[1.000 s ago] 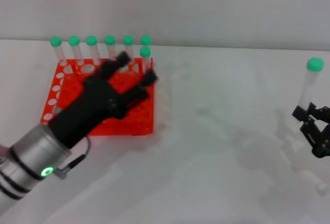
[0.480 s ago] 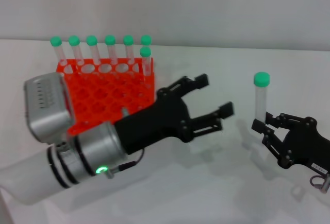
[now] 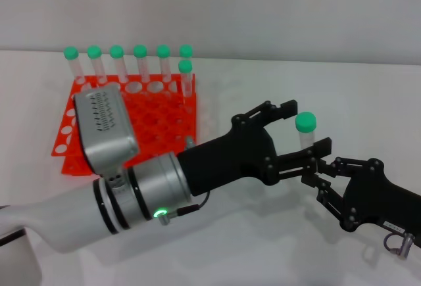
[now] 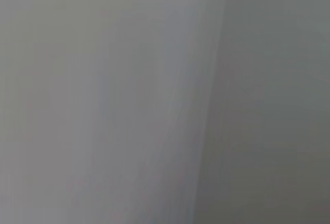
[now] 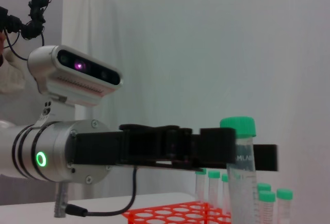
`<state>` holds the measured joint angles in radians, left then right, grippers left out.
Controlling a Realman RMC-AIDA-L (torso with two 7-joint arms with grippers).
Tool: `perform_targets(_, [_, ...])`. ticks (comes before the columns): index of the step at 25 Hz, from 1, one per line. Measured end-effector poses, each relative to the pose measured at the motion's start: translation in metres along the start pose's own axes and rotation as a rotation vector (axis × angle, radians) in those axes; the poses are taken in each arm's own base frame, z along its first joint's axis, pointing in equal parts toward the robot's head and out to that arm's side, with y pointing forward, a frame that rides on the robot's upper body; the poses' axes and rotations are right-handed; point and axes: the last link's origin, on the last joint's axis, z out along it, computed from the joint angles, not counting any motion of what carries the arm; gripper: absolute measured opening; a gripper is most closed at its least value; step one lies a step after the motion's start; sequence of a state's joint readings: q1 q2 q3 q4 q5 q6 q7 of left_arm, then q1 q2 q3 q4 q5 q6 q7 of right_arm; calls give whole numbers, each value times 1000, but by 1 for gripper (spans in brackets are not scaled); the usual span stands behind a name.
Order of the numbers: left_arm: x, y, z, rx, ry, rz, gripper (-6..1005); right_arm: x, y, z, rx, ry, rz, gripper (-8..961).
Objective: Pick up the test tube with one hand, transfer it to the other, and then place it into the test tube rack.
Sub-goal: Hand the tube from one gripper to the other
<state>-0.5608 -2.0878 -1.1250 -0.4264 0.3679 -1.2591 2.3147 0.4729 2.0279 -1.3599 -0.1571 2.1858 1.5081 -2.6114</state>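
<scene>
The test tube [image 3: 306, 139], clear with a green cap, stands upright in mid-air right of centre. My right gripper [image 3: 317, 175] is shut on its lower part from the right. My left gripper [image 3: 301, 131], on the green-lit arm, is open, with one finger behind the tube and one in front of it. In the right wrist view the tube [image 5: 241, 175] is close up, with the left gripper's fingers [image 5: 206, 147] crossing it just below the cap. The orange-red rack [image 3: 158, 118] sits at the back left. The left wrist view shows only blank grey.
Several identical green-capped tubes [image 3: 140, 62] stand along the rack's far row, and they also show in the right wrist view [image 5: 268, 203]. My left forearm [image 3: 131, 194] reaches across the table's front from the lower left. A white wall stands behind the table.
My left arm has swung from over the rack to the right, and its open fingers now straddle the tube. My right gripper has carried the tube left toward the centre.
</scene>
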Motion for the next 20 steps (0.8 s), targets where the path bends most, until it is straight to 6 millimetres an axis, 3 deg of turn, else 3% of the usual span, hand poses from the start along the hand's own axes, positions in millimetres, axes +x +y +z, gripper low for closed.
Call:
perform_targets(4, [-2,5,8,-8,-22,4,883,1,0,-1,2,2,1,209])
perform_targets(20, [-2,8,12,3,-14,28,436,2,0,-4,15,2,9,216])
